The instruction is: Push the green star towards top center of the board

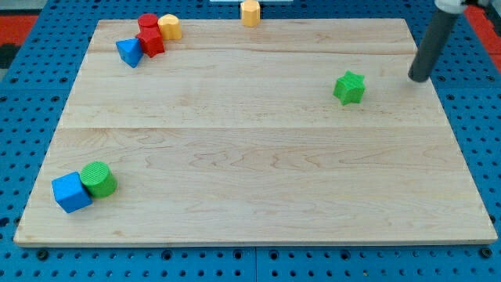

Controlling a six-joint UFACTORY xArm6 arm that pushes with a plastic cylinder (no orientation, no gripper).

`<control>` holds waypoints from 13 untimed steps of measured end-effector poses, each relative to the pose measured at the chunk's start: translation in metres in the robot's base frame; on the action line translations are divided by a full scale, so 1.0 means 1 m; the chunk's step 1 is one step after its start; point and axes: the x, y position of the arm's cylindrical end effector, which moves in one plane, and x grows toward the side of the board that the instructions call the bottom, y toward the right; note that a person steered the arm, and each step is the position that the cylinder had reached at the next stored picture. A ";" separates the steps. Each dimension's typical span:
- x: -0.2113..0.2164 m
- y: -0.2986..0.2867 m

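- Green star (pixel 349 87) is sitting just left of our tip (pixel 420 79), apart from it; we are carrying no claw, only this rod.
- We are judging the push unstarted: the star is lying right of centre on the tabletop (pixel 250 172), the top-centre stretch near the yellow block (pixel 250 12) still ahead.

On the pale wooden desk (pixel 250 180), my tip (pixel 418 78) rests near the right edge, just right of the green star block (pixel 349 87). At the top left corner cluster the blue triangular block (pixel 129 52), red block (pixel 149 35) and yellow rounded block (pixel 170 27). A yellow hexagonal block (pixel 250 12) sits at the top edge's centre. In the bottom left corner, the blue cube (pixel 71 192) touches the green cylinder (pixel 99 178).
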 end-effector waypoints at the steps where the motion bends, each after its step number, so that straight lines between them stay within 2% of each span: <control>1: 0.018 -0.064; 2: 0.020 -0.125; 4: -0.046 -0.155; 6: -0.025 -0.159; 7: -0.039 -0.187; 10: -0.138 -0.232; 11: -0.147 -0.235; 12: -0.124 -0.255; 13: -0.121 -0.273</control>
